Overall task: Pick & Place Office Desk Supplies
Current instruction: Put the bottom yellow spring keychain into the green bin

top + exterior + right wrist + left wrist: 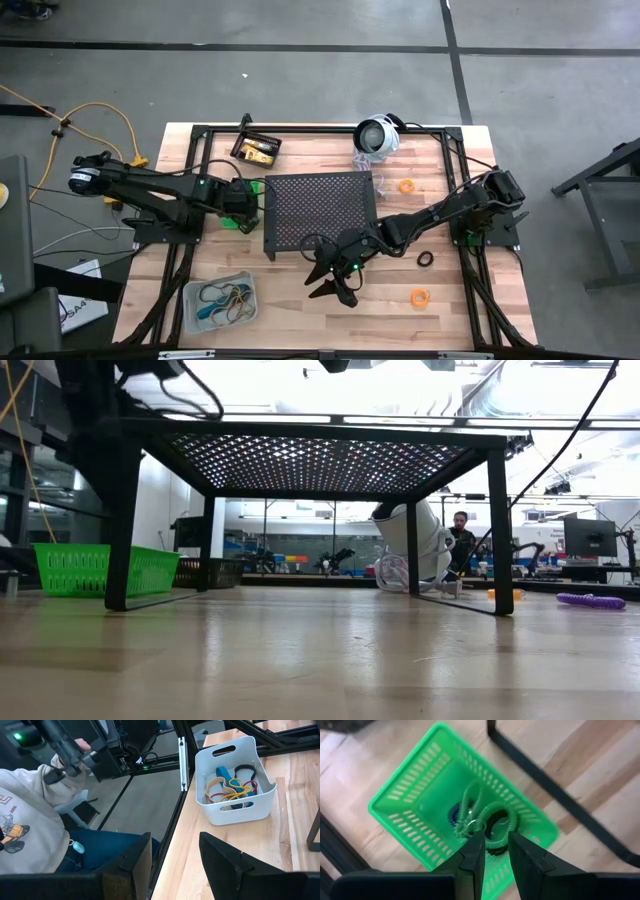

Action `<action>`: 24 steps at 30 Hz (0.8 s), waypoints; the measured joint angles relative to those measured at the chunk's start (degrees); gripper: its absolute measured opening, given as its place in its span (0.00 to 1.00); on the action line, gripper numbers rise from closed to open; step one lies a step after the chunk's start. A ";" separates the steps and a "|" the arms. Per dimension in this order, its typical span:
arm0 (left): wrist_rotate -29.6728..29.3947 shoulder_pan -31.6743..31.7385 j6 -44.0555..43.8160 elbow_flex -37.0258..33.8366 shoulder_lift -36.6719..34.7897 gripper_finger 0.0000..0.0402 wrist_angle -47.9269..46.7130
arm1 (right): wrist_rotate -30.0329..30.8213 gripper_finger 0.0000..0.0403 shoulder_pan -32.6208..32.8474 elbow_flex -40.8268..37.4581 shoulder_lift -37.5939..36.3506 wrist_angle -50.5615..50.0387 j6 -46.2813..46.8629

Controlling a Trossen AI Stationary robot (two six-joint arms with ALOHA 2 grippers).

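Wood table (290, 320), black stand (320, 210) mid-table, white device (378, 135) at far edge.

Left gripper (492, 851) over green bin (395, 805), just left of stand. Fingers (472, 857) slightly apart, clamped on nothing. Green coil (492, 822) lying in the bin right under the tips, something dark blue beside it. Possibly touching the coil; hard to tell from the wrist view.

Right gripper (335, 280) raised over bare wood just near-side of stand, spread wide, empty. Pointed toward clear bin (235, 780) at near left, with bands (231, 787) inside. Black bin (257, 150) at far left, yellow tubes in it.

Not yet binned, all on the right: orange loop (407, 186) far, second orange loop (419, 296) near, black loop (426, 259) between. Purple loop (590, 600) visible in low view only.

Risks:
- Raising left with a tip hooked in the coil: pulls coil back out, or tips the light bin.
- Swinging right toward the loops: forearm clipping a stand leg, given the tight clearance.
- Thin flat loops: scraping wood, flicking a loop away, or closing on air.
- Person (25, 835) close beyond the near edge: no wide sweeps that way.
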 joint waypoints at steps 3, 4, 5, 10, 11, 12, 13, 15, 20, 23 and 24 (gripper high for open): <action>-0.04 0.00 1.01 2.82 -1.73 0.20 -0.91 | 0.00 0.38 -0.02 0.00 -0.02 -0.02 0.00; -0.04 0.00 1.64 3.94 -2.41 0.20 -0.99 | 0.00 0.38 -0.02 0.00 -0.02 0.00 0.00; -0.04 0.00 2.46 5.09 -3.11 0.20 -0.85 | 0.00 0.38 -0.02 0.00 -0.02 -0.02 0.00; -0.26 -1.32 5.25 8.89 -6.38 0.20 3.74 | 0.00 0.38 -0.02 0.00 -0.02 -0.03 0.00; -0.24 -2.00 6.42 8.89 -7.07 0.20 5.59 | 0.00 0.38 -0.02 0.00 -0.02 -0.07 0.00; -0.23 -2.80 7.65 8.89 -7.64 0.20 7.34 | 0.00 0.38 -0.02 -0.01 -0.02 -0.09 0.00; -0.22 -3.70 8.76 8.89 -8.03 0.20 9.03 | 0.00 0.38 -0.02 0.00 -0.02 -0.13 0.00; -0.24 -5.71 10.70 8.89 -8.72 0.20 12.13 | 0.00 0.38 -0.02 0.00 -0.02 -0.35 0.00; -0.24 -10.22 15.42 8.89 -8.98 0.20 19.50 | 0.00 0.38 -0.02 0.00 -0.02 -0.92 0.04; -0.26 -12.40 17.49 8.91 -8.88 0.20 22.72 | 0.00 0.38 -0.02 0.00 -0.02 -0.92 0.05; -0.26 -12.99 17.85 8.90 -8.85 0.20 23.22 | 0.00 0.38 -0.02 0.00 -0.02 -0.92 0.07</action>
